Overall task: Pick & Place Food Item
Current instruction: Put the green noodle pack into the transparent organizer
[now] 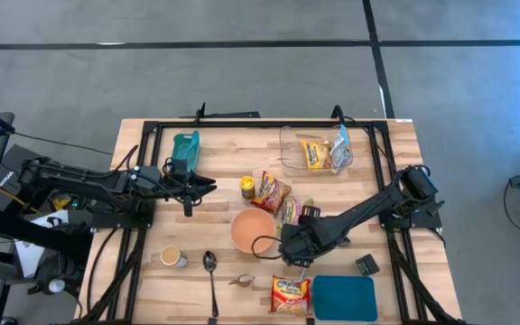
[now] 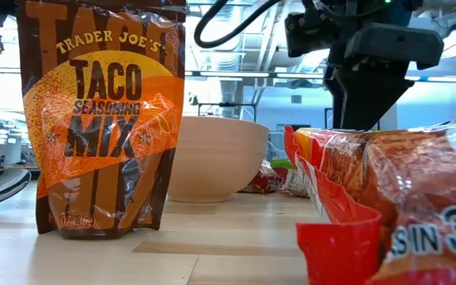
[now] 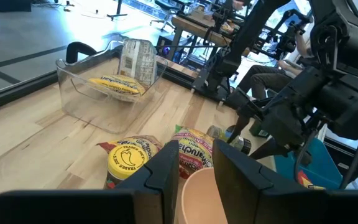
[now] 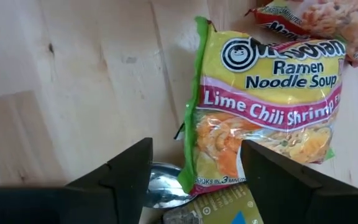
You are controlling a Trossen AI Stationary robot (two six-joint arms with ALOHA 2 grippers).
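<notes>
Ramen packet (image 4: 266, 106) lengthwise along fingers' reach

A light butcher-block tabletop (image 1: 215, 298) in a black metal frame (image 1: 242, 121) stands on a grey concrete floor (image 1: 197, 72) crossed by dark tape lines (image 1: 242, 43), while bright windows (image 2: 228, 95) and workbenches (image 3: 194, 28) fill the room behind.

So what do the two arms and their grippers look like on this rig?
Both arms are dark, near-black jointed links with boxy housings. The left gripper has two flat, angular black fingers; the right gripper has the same wedge-shaped dark fingers. From low on the table, a black cable loops above the right arm's blocky wrist. The left arm's base link carries small white lettering, too small to read.
</notes>
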